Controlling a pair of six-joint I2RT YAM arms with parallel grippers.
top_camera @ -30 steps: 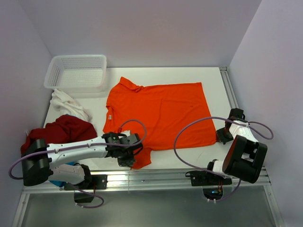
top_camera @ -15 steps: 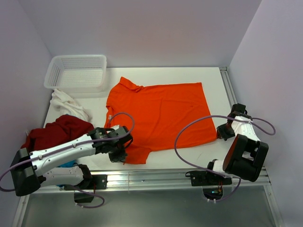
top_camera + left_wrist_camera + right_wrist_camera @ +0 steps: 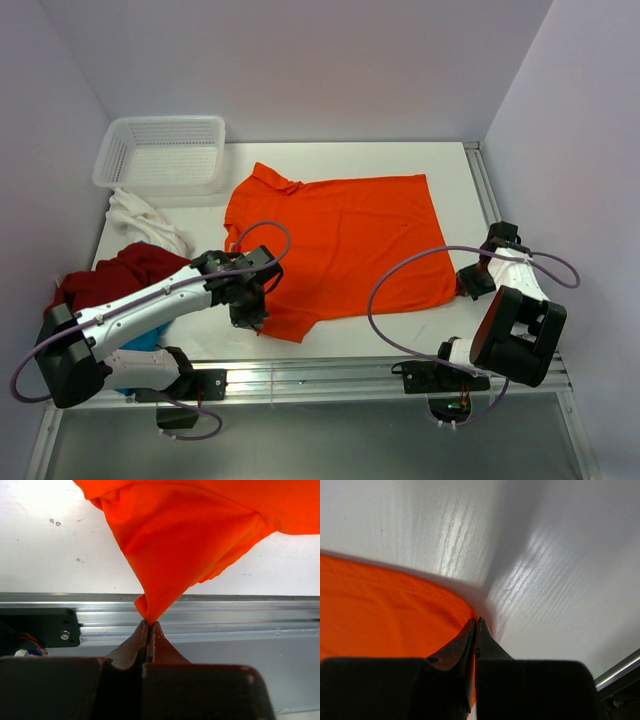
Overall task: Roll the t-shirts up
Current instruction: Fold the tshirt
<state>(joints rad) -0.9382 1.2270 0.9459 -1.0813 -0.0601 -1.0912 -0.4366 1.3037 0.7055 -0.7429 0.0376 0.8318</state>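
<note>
The left gripper (image 3: 149,625) is fully closed on a pinch of the orange shirt (image 3: 190,535). The cloth is drawn to a narrow point between its dark fingers and fans out wide from there. Seen from above, this gripper (image 3: 248,312) sits at the shirt's near left sleeve, which is gathered up rather than lying flat. Its wrist bends down over that sleeve, and the white forearm runs back, low and long, to the left and toward the near edge, passing over the dark red shirt (image 3: 120,275) beside the orange one. The right gripper (image 3: 476,622) is also closed tight, its tips meeting on the rounded corner of the orange shirt's (image 3: 380,610) hem. It appears to nip that corner, which lies close to the table (image 3: 545,555). From above it (image 3: 468,288) is at the shirt's near right corner, with the arm folded sharply behind it, elbow raised and a purple cable (image 3: 385,290) looping over the hem. The orange shirt (image 3: 345,235) is spread across the middle of the table (image 3: 450,170), collar to the far left. A crumpled white shirt (image 3: 145,220) lies left of it, and a white basket (image 3: 160,150) stands beyond that, far left of the collar.
</note>
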